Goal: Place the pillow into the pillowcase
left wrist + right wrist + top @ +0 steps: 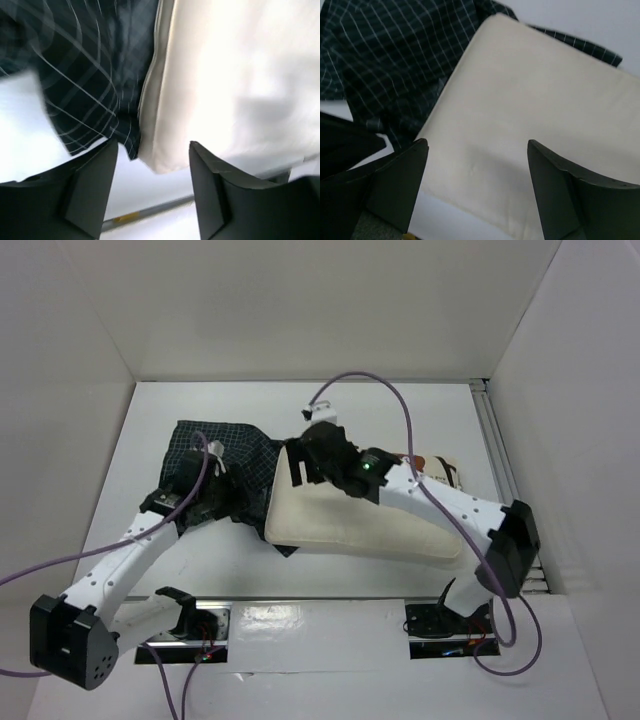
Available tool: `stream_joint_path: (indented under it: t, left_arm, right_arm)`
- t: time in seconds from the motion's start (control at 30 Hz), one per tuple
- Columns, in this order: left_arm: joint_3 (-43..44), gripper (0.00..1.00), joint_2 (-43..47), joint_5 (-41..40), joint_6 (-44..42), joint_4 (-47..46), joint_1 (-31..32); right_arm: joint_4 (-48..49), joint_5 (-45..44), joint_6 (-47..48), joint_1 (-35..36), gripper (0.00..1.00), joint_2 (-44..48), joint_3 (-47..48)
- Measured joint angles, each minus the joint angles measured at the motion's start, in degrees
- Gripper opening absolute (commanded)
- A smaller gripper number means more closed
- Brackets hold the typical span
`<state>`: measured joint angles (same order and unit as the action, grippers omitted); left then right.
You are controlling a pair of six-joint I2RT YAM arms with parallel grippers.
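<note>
The cream-white pillow [360, 525] lies across the middle of the table, its left end resting on the dark checked pillowcase [235, 455], which is bunched at the back left. My right gripper [305, 458] hovers over the pillow's left end. In the right wrist view this gripper [477, 144] is open, with the pillow [520, 100] below and the pillowcase [395, 50] beyond it. My left gripper [200, 480] hovers over the pillowcase's near side. In its wrist view it is open [153, 145] and empty, and the pillow corner [225, 75] and the pillowcase edge [90, 65] lie just ahead.
White walls enclose the table on three sides. A metal rail [495, 440] runs along the right edge. Purple cables [400, 410] loop over both arms. A strip of bare table [140, 185] lies under the left fingers.
</note>
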<state>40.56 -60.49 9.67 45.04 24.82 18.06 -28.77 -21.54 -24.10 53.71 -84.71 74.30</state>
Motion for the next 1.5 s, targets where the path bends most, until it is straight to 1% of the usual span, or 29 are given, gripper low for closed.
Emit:
stream_joint_path:
  t: [0.03,0.07,0.13,0.2,0.23,0.3,0.33,0.37,0.43,0.47,0.57,0.63,0.7,0.77,0.8,0.9,0.97,1.03,1.07,1.17,1.33,1.5]
  left_arm:
    - [2.4,0.72,0.68,-1.84,-0.26,1.57,-0.02]
    - [5.7,0.69,1.14,-4.37,-0.72,3.61,-0.02]
    - [11.5,0.69,0.98,-8.81,-1.86,5.95,0.02]
    - [16.2,0.69,-0.9,-13.44,-3.13,7.67,0.09]
    - [17.79,0.69,-2.05,-15.26,-3.37,8.17,0.09]
    - [20.04,0.68,-5.53,-18.36,-4.39,9.01,0.24]
    - [20.72,0.64,-7.65,-19.91,-4.72,9.64,0.39]
    - [20.92,0.63,-9.33,-21.09,-5.2,10.14,0.61]
    - [20.96,0.62,-12.2,-23.54,-6.71,12.04,1.6]
    - [20.96,0.62,-12.87,-24.83,-7.43,13.0,2.4]
    - [21.07,0.63,-13.14,-28.48,-10.47,14.86,5.66]
    - [21.9,0.65,-13.11,-30.64,-12.98,15.63,7.8]
    - [23.06,0.67,-13.18,-33.14,-15.41,16.02,10.01]
    - [24.26,0.67,-13.57,-36.06,-18.1,16.15,12.24]
    - [24.98,0.69,-14.16,-37.9,-19.37,16.31,13.79]
    - [27.15,0.69,-17.4,-42.73,-22.71,16.31,18.47]
    - [28.74,0.71,-20.59,-45.13,-25.46,16.2,21.27]
    - [29.66,0.71,-23.08,-45.38,-27.39,15.47,23.15]
    - [29.99,0.73,-24.04,-44.78,-28.96,15.41,24.06]
    - [30.29,0.73,-25.31,-41.62,-33.05,15.15,25.4]
    - [30.56,0.73,-29.49,-37.92,-37.29,14.82,25.99]
    - [30.32,0.72,-33.24,-36.06,-38.93,14.64,26.14]
  right_arm:
    - [0.02,0.17,0.42,-0.79,0.89,-2.58,3.52]
    - [-0.28,0.5,0.68,-1.7,0.89,-5.77,7.06]
    - [-0.57,1.49,0.96,-3.3,0.89,-12.22,12.96]
    - [-0.59,3.06,0.52,-4.87,0.89,-18.34,16.31]
    - [-0.57,3.74,0.15,-5.44,0.88,-20.76,16.98]
    - [-0.63,5.07,-1.29,-6.34,0.82,-25.68,17.66]
    - [-0.5,5.73,-2.05,-6.73,0.61,-27.82,17.68]
    - [-0.5,5.99,-2.49,-7.1,0.44,-29.94,17.68]
    - [0.24,6.54,-3.78,-8.02,0.04,-32.24,17.44]
    - [1.01,7.15,-4.66,-8.41,0.0,-32.3,16.96]
    - [5.92,10.14,-6.14,-10.03,0.0,-28.02,11.87]
    - [10.91,13.81,-6.54,-11.45,0.0,-22.88,4.87]
    - [13.4,16.92,-6.38,-13.0,0.0,-18.38,-0.24]
    - [13.49,19.82,-5.84,-15.15,0.0,-14.01,-4.2]
    - [13.38,20.92,-5.55,-16.35,0.0,-12.2,-5.64]
    - [13.57,23.39,-4.79,-19.08,0.0,-9.46,-8.11]
    - [14.1,24.68,-4.63,-20.33,0.0,-9.05,-9.27]
    - [14.58,26.08,-4.55,-20.83,0.0,-9.05,-10.36]
    - [14.84,26.75,-4.57,-21.0,0.0,-9.05,-10.93]
    - [15.89,27.91,-4.57,-21.27,0.0,-9.03,-12.04]
    - [16.15,29.62,-4.57,-22.27,0.0,-8.72,-12.13]
    - [16.2,30.49,-4.59,-22.75,0.0,-8.72,-12.17]
